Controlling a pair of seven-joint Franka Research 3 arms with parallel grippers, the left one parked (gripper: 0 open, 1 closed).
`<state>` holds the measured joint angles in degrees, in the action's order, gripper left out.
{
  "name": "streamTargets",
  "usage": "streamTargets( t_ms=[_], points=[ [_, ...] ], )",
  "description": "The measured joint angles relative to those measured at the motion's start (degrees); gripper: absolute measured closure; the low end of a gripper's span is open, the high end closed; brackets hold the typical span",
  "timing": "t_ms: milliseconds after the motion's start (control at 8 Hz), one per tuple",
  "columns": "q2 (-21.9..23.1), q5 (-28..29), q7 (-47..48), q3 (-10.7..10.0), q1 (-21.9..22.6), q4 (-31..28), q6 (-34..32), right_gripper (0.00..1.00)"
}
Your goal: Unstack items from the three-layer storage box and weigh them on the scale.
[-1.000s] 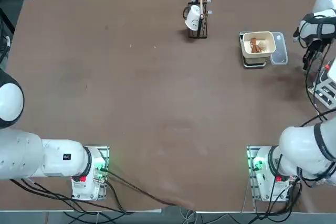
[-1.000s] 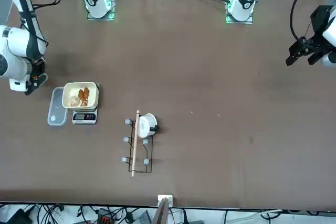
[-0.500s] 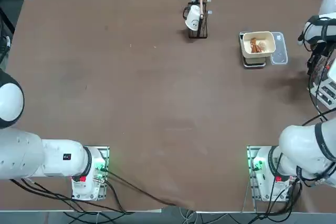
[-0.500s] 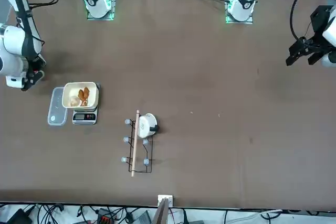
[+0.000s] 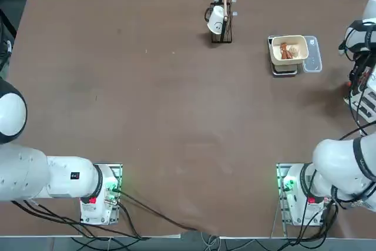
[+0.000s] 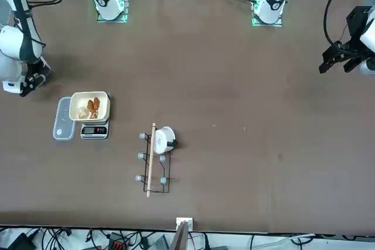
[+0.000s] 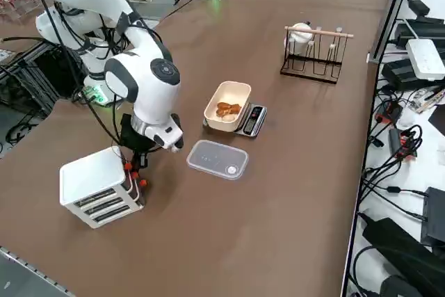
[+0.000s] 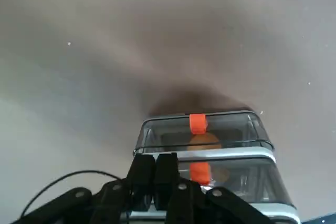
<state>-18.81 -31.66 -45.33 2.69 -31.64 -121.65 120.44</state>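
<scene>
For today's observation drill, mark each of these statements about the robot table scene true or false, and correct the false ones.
1. The cream bowl on the scale holds food items. True.
2. The right gripper is open wide. False: its fingers are shut, at the storage box.
3. The clear lid covers the bowl. False: it lies on the table beside the scale.
4. A white cup hangs on the wire rack. True.
</scene>
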Motion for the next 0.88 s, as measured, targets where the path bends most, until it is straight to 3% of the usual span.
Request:
streamTargets(
  t_ms=[375, 625, 750, 875],
  points=[
    [0.38, 0.45, 0.07, 0.85, 0.01, 0.56, 0.1, 0.92],
    [0.38, 1.71, 0.2, 3.69, 0.66, 2.63, 0.32, 0.58],
    [-0.4, 1.82, 0.22, 4.08, 1.15, 3.28, 0.79, 0.48],
    [-2.31, 1.62, 0.22, 3.94, 1.12, 3.59, 2.48, 0.49]
  ],
)
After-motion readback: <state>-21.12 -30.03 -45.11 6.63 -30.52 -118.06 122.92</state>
